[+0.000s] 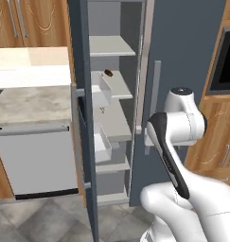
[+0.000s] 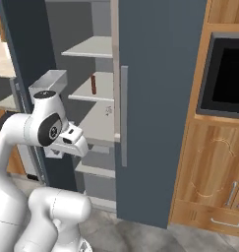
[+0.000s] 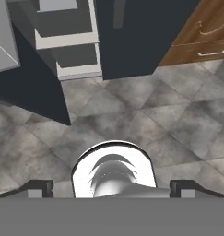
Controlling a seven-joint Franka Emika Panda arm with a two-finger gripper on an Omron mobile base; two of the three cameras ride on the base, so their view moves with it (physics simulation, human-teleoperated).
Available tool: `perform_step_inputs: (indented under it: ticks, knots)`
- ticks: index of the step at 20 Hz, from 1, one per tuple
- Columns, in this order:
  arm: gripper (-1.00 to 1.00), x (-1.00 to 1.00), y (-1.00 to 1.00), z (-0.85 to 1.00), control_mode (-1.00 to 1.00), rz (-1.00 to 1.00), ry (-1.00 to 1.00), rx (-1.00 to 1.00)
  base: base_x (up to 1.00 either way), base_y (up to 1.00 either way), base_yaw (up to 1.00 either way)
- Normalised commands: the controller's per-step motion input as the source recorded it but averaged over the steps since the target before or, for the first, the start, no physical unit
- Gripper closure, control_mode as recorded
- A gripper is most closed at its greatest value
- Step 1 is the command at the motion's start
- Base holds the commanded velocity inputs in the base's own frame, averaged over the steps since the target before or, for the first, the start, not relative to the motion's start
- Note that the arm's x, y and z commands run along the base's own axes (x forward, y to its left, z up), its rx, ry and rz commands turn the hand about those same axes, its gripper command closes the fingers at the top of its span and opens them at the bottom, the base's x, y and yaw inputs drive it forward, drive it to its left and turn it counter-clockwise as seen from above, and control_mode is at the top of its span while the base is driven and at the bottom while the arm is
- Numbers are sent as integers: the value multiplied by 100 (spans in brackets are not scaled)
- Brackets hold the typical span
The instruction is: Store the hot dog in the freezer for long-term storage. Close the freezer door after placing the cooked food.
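The hot dog point(image 1: 108, 73) point(image 2: 94, 84), a thin reddish-brown rod, lies on an upper pale grey shelf inside the freezer point(image 1: 114, 125) point(image 2: 91, 123). The freezer door point(image 1: 82, 142) point(image 2: 22, 54) stands swung wide open at the left, its pale bins point(image 1: 103, 142) point(image 2: 48, 81) facing the shelves. In the hand view my gripper point(image 3: 112, 190) points down at the tiled floor in front of the freezer. Its fingertips point(image 3: 39, 188) are spread wide, open, with nothing between them. The bent arm point(image 1: 175, 137) point(image 2: 47, 125) is raised, its wrist at about the height of the hot dog's shelf.
The tall dark door point(image 1: 182, 56) point(image 2: 160, 98) right of the shelves is shut, with a grey bar handle point(image 2: 124, 115). A built-in oven point(image 2: 224, 74) and wooden cabinets point(image 2: 209, 177) stand at the right. A dishwasher point(image 1: 38, 160) and a counter point(image 1: 26, 101) lie to the left.
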Motion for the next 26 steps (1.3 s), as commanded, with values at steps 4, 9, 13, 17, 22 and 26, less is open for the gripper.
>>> perform_step_inputs:
  ticks: [4, 9, 13, 17, 22, 26]
  knots:
    - [-100, 0, 0, 0, 100, 0, 0, 0, -17, 39, -26]
    - [-100, 0, 0, 0, 100, 0, 0, 0, -22, 33, -17]
    - [-100, 0, 0, 0, 100, 0, 0, 0, -30, 15, -9]
    - [-100, 0, 0, 0, 100, 0, 0, 0, -36, 16, -5]
    - [-100, 0, 0, 0, 100, 0, 0, 0, -33, 29, 0]
    - [-100, 0, 0, 0, 100, 0, 0, 0, -31, 34, 0]
